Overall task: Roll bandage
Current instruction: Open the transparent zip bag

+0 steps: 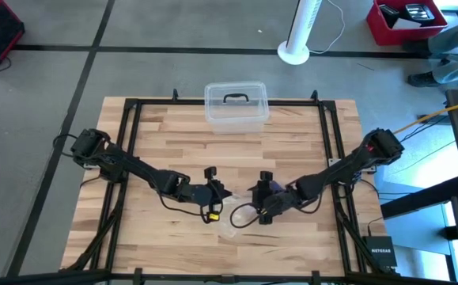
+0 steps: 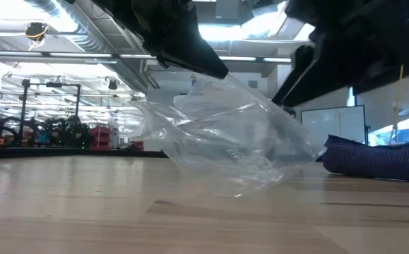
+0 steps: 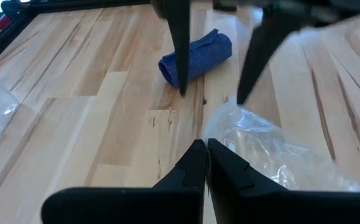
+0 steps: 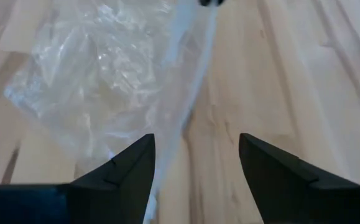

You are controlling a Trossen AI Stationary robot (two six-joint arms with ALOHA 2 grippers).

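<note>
The bandage (image 3: 195, 57) is a dark blue-purple roll lying on its side on the wooden table, just beyond my right gripper; it also shows in the low view (image 2: 377, 159) and, partly under the right arm, in the high view (image 1: 274, 188). A clear crinkly plastic bag (image 2: 232, 137) stands between the two grippers near the table's middle. My left gripper (image 3: 205, 146) is shut on the bag. My right gripper (image 4: 196, 140) hangs open above the table next to the bag, its fingers around nothing. My left gripper pinches the plastic bag's top (image 2: 212, 81) between its two shut fingers, slanting down from the table's left side. The bag is drawn up to a peak at the fingers (image 4: 195, 25) and hangs below them. Its lower part (image 2: 239, 185) rests on the table.
A clear plastic box with a black handle (image 1: 236, 104) stands at the table's far edge. Black frame rails (image 1: 130, 142) run along the table's sides. Bare wood lies to the left (image 1: 145, 229) and toward the near edge.
</note>
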